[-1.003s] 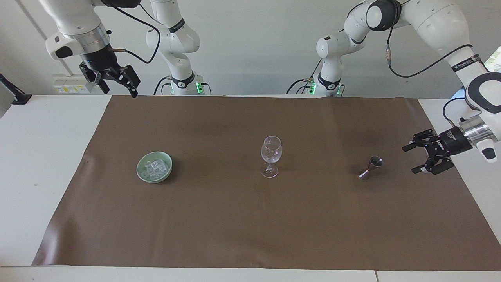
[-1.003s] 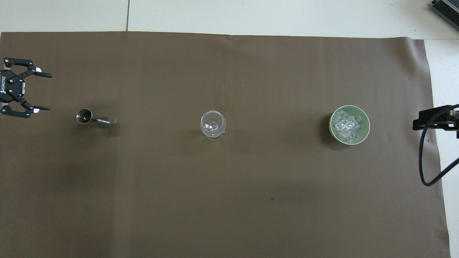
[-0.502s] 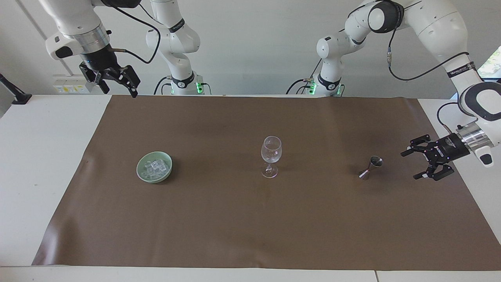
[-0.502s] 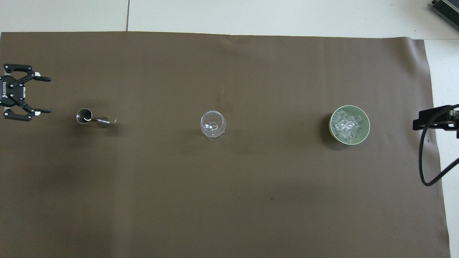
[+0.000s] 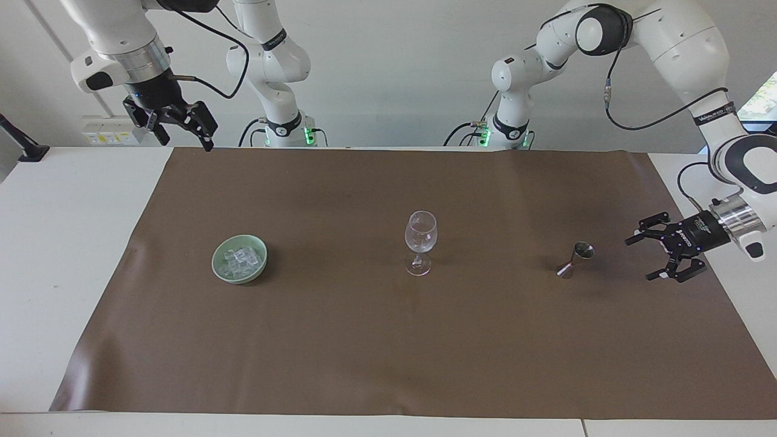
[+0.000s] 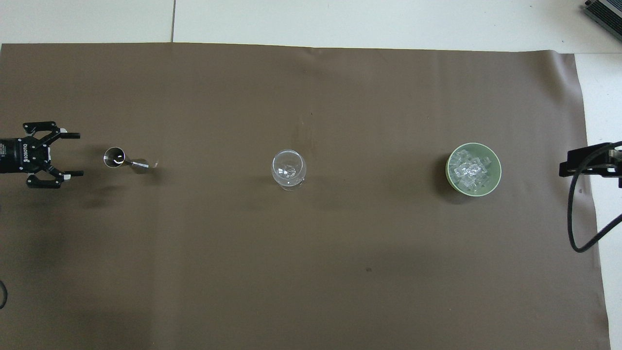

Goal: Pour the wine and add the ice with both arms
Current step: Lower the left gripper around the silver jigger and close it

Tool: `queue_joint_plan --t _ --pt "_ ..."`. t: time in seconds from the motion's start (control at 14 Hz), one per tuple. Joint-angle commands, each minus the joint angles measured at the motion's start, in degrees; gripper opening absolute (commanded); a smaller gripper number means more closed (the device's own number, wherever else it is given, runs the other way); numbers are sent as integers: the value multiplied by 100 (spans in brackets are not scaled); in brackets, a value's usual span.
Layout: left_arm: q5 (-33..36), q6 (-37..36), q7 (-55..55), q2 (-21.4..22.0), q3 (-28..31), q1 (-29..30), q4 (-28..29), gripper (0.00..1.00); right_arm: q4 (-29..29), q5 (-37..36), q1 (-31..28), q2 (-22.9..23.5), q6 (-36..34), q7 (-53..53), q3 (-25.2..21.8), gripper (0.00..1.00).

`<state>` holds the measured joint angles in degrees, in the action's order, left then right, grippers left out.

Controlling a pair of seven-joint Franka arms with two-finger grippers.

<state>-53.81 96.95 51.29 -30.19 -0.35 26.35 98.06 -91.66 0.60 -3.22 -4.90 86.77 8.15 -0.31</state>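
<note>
Now: left hand [image 5: 648,257] spread wide beside the metal jigger [image 5: 575,259], not touching.
Right hand [image 5: 182,128] waits raised, released, well apart from the ice [image 5: 239,260] in its green bowl [image 5: 217,267].

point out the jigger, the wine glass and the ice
jigger [image 5: 575,259], facing view, on its narrow waist
wine glass [image 5: 420,233], facing view, on the bowl of the glass
ice [image 6: 469,167], overhead view, on the heap of cubes in the green bowl
</note>
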Motion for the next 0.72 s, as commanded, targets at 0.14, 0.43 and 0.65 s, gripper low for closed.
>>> queue_joint_plan --t 0.14,0.43,0.65 --pt "-525 394 -1011 575 -44 64 1319 100 -80 37 6 -99 -20 -120 -21 100" --pt "-1069 483 -1305 655 -44 99 1777 100 -80 37 6 -99 -20 -120 -21 100" --pt "-1474 596 -1332 734 -52 3 1945 100 -80 37 6 -99 -20 -120 -21 100"
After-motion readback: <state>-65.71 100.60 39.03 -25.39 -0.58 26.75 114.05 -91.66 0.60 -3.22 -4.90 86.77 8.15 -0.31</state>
